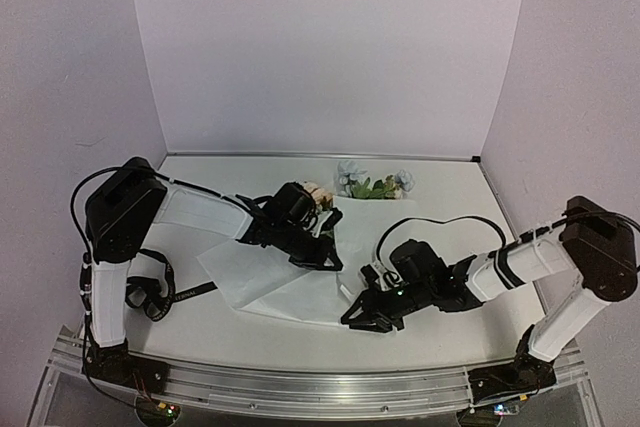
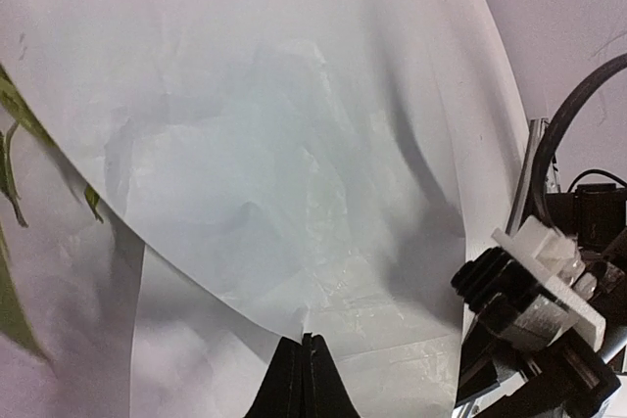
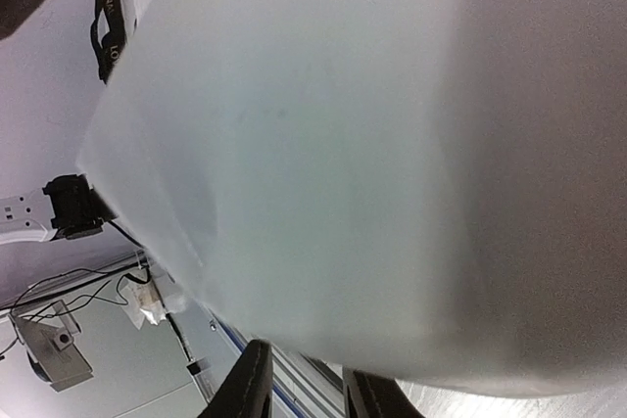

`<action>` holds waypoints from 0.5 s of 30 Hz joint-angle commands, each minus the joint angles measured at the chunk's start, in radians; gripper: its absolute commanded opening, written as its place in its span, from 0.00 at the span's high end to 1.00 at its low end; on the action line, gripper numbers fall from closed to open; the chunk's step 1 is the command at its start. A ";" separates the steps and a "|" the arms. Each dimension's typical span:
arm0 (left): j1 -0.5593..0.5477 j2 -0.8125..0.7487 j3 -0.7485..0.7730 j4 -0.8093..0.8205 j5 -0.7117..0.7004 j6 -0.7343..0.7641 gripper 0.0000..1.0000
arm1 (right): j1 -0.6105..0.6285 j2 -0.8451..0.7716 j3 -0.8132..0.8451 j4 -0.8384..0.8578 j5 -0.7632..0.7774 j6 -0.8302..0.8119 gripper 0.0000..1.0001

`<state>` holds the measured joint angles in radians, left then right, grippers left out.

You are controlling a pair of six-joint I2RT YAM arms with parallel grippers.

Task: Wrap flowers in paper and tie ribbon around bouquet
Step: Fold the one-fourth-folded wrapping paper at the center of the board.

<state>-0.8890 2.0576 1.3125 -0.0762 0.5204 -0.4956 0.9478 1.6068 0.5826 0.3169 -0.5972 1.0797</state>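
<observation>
The white paper (image 1: pixel 270 275) lies partly folded in the middle of the table. My left gripper (image 1: pixel 322 255) is at its far right part. In the left wrist view the left gripper (image 2: pixel 309 342) is shut on an edge of the paper (image 2: pixel 294 144), which curves up and away. Green leaves of the flowers (image 2: pixel 12 119) show past the sheet on the left. A cream bloom (image 1: pixel 318 192) lies by the left wrist, and pale blue blooms with leaves (image 1: pixel 375 185) lie farther back. My right gripper (image 1: pixel 350 315) is at the paper's near right edge. Its jaws (image 3: pixel 307 361) stand apart below the paper (image 3: pixel 372 144), with nothing between them. The black ribbon (image 1: pixel 192 293) lies left of the sheet.
The ribbon (image 3: pixel 106 31) also shows in the right wrist view, at the top left. A black cable (image 1: pixel 440 222) arcs over the right arm. The metal rail (image 1: pixel 320 387) runs along the near table edge. White walls close in the back and both sides.
</observation>
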 commanded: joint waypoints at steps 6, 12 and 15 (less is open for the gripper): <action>-0.003 -0.162 -0.130 0.136 -0.103 -0.058 1.00 | -0.004 -0.169 -0.011 -0.225 0.088 -0.116 0.61; -0.025 -0.190 -0.188 0.148 -0.185 -0.073 1.00 | -0.024 -0.226 -0.028 -0.302 0.182 -0.148 0.56; -0.030 -0.196 -0.214 0.155 -0.218 -0.090 1.00 | -0.029 -0.236 -0.024 -0.318 0.220 -0.149 0.57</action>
<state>-0.9071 1.9171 1.1329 0.0361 0.3749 -0.5589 0.9310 1.4022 0.5646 0.0605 -0.4678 0.9627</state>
